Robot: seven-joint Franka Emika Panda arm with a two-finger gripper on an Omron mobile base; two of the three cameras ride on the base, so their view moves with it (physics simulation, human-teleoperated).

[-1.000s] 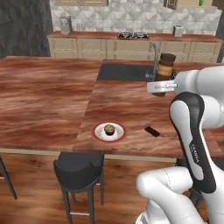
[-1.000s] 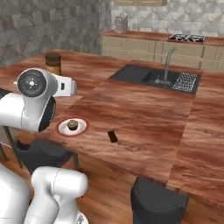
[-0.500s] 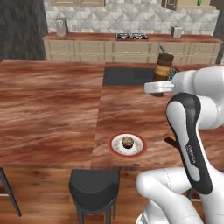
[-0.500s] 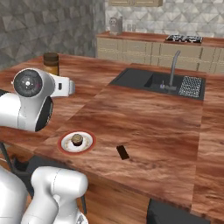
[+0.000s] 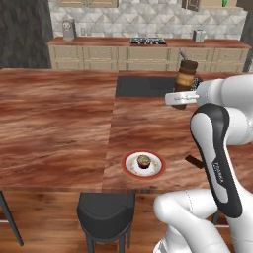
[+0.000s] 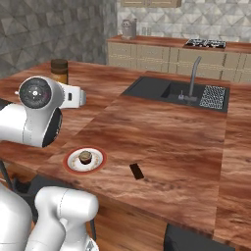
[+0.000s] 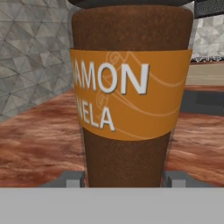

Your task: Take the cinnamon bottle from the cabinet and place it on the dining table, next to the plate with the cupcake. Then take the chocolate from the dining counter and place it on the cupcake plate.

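one black stool (image 5: 106, 210) sits at the lower left-centre of the left base view, under the edge of the dining table (image 5: 54, 123). right of it, in the frame's middle, the plate (image 5: 143, 164) carries the cupcake (image 5: 144, 161). further right the chocolate (image 5: 193, 161) lies flat, partly behind the white arm. in the upper right, over the black sink (image 5: 143, 86), the gripper (image 5: 182, 98) holds the cinnamon bottle (image 5: 185, 79) upright, jaws partway closed on its lower body. in the hand view the bottle's orange label is dead centre, above the fingertips (image 7: 72, 178).
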